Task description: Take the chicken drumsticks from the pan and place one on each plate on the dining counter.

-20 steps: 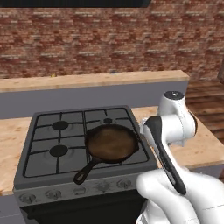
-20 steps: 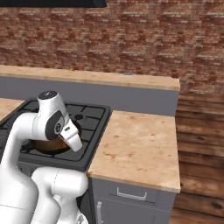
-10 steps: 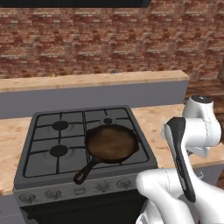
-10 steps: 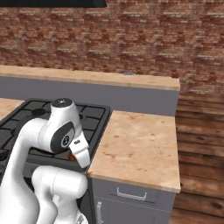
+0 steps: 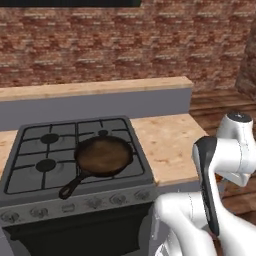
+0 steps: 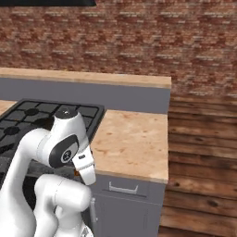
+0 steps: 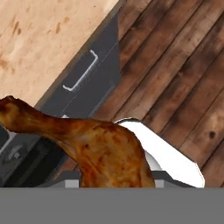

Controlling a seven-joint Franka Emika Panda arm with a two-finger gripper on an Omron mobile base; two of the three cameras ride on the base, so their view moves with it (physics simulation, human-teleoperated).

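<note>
My fingers pinch 1 orange-brown chicken drumstick (image 7: 100, 151) at its thick meaty end; it looks light, greasy, slip-prone.

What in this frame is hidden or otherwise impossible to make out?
- Finger tips: in the hand view the orange-brown drumstick covers them, so the grip itself is unseen.
- Pan: in the right base view the arm blocks it; the left base view shows its brownish inside without meat.
- Gripper: in the right base view an orange speck under the wrist is too small to identify.
</note>
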